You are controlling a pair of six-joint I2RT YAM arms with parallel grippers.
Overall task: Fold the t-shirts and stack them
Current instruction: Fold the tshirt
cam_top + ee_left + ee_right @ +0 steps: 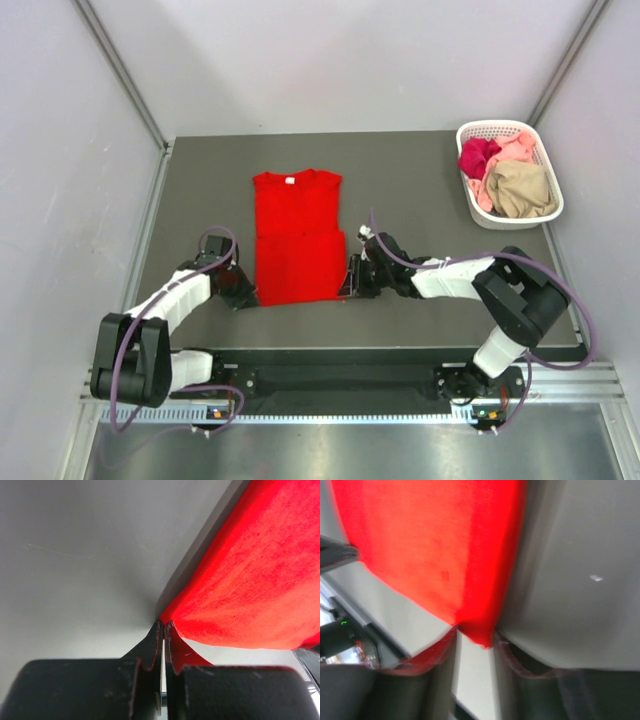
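One red t-shirt [297, 235] flat on table [420, 180], centre, hem toward the arms; left gripper [164, 626] clenched on its near-left corner, right gripper [473, 633] straddling the near-right corner — view blurred, so grip or release not tellable. Also other t-shirts [520, 188] heaped in basket [497, 124], far right. Likely risk: uneven hold, should the right side prove loose — one corner slipping on the lift, hem skewing, fold landing crooked.

Open table [200, 180] left of and beyond the red t-shirt [297, 240]; white basket [497, 125] in far-right corner
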